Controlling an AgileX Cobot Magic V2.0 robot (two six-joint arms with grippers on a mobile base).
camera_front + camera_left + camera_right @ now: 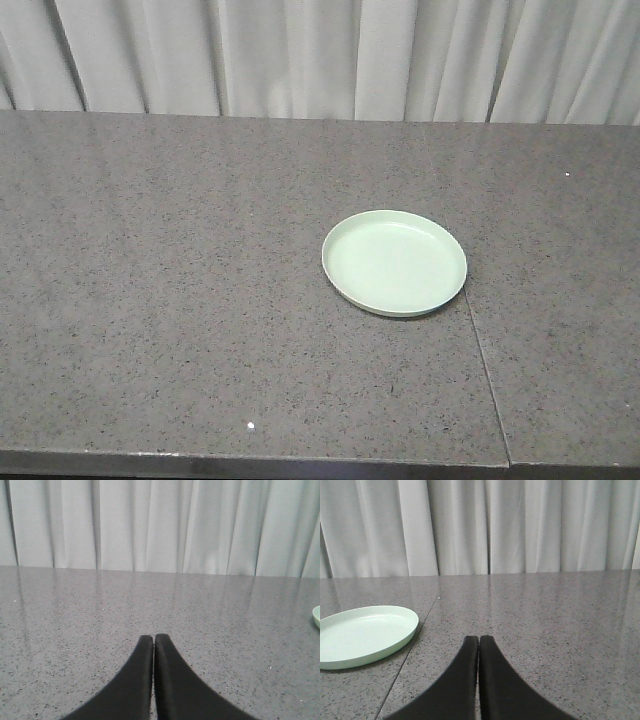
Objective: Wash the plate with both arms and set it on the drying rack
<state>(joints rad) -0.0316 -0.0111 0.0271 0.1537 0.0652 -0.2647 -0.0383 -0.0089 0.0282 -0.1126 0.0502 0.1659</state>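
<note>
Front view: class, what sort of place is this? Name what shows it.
Likely a mock kitchen counter: speckled grey stone worktop, a lone plate, white curtain behind instead of a wall.

No readable text, labels, brands, numbers or signs on any surface in view

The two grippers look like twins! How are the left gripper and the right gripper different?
The right gripper has the plate close by on its left; the left gripper sees only a sliver of plate at its view's far right edge. A seam in the counter runs beside the right gripper; none shows near the left gripper. Both are black, tapered, shut and empty.
</note>
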